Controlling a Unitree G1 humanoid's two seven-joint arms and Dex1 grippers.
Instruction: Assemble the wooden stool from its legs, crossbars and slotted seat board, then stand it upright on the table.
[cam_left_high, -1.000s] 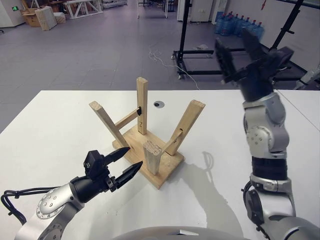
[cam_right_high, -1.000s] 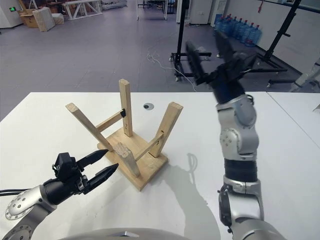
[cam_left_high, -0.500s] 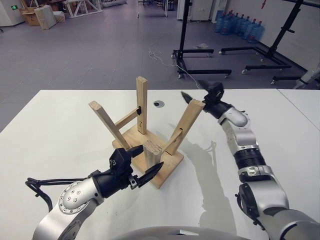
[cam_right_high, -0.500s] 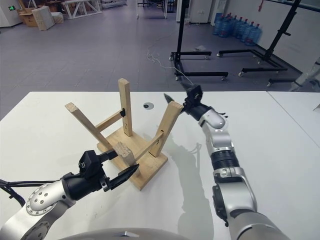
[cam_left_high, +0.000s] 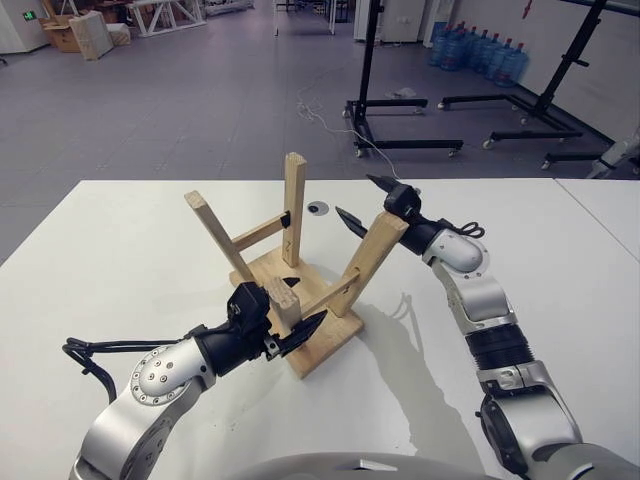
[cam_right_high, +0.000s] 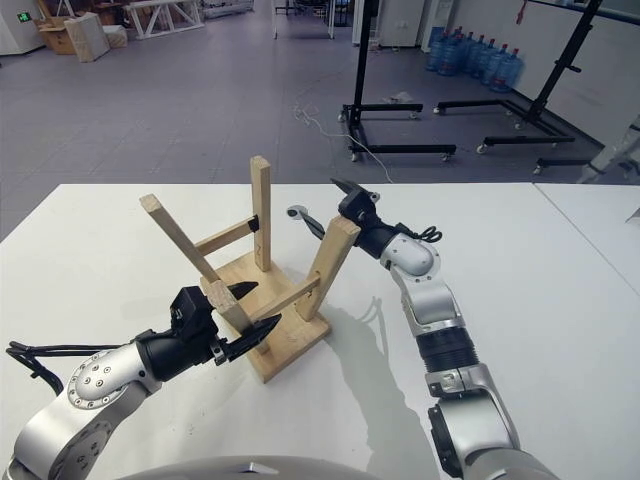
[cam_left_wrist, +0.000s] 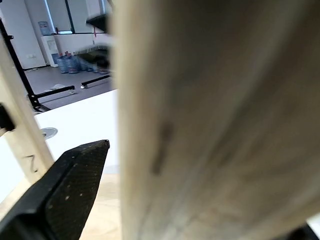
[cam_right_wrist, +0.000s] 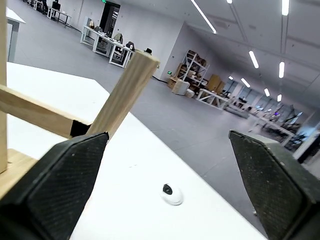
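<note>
The wooden stool stands upside down on the white table (cam_left_high: 110, 260). Its seat board (cam_left_high: 335, 330) lies flat, four legs point up and crossbars join them. My left gripper (cam_left_high: 288, 308) is open, with its black fingers (cam_left_wrist: 65, 190) close on either side of the short near leg (cam_left_high: 283, 298). That leg's wood fills much of the left wrist view. Up at the top of the slanted right leg (cam_left_high: 375, 255), my right gripper (cam_left_high: 356, 197) is open. Its fingers (cam_right_wrist: 55, 185) are spread wide and point toward the upright far leg (cam_left_high: 294, 205) and the slanted left leg (cam_left_high: 215, 235).
A small round grommet (cam_left_high: 318, 208) sits in the table behind the stool. Beyond the far edge of the table stand black wheeled racks (cam_left_high: 400, 110) on a grey floor. Bare table lies on both sides of the stool.
My left gripper has slid forward until its fingers straddle the near leg. My right arm has dropped from high up to the right leg's top. The stool has turned slightly clockwise.
</note>
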